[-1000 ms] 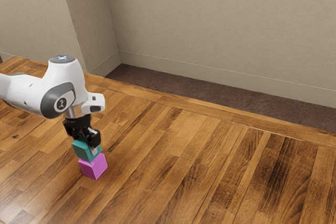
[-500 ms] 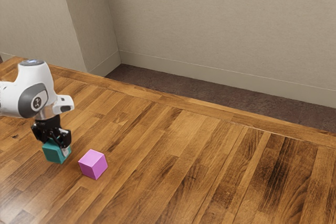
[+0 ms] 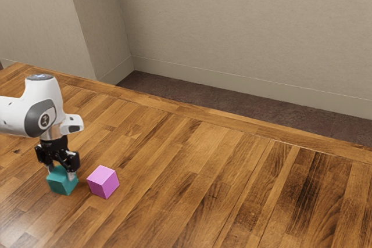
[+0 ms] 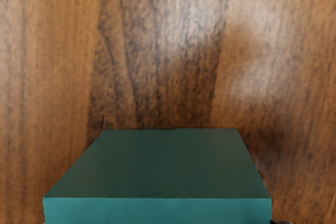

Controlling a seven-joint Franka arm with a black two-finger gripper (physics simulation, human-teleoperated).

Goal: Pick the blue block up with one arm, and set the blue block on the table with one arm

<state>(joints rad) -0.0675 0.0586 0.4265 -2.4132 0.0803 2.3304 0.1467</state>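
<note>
The teal-blue block (image 3: 63, 182) rests on the wooden table close to the magenta block, with a gap between the two. My gripper (image 3: 60, 171) is directly above it, open, the fingertips apart near the block's upper edges. In the wrist view the blue block (image 4: 160, 163) shows a large dark side face and a strip of its brighter top, just under my hand. Part of its top is covered by the fingers in the exterior view.
A magenta block (image 3: 103, 182) sits on the table (image 3: 203, 184), just toward the exterior view's right from the blue one. Beyond the table's far edge are a dark floor strip and a beige wall (image 3: 244, 33).
From above the magenta block, the blue block was carried toward the exterior view's left and lowered to the table. The fingers have opened, and the hand sits higher relative to the block.
</note>
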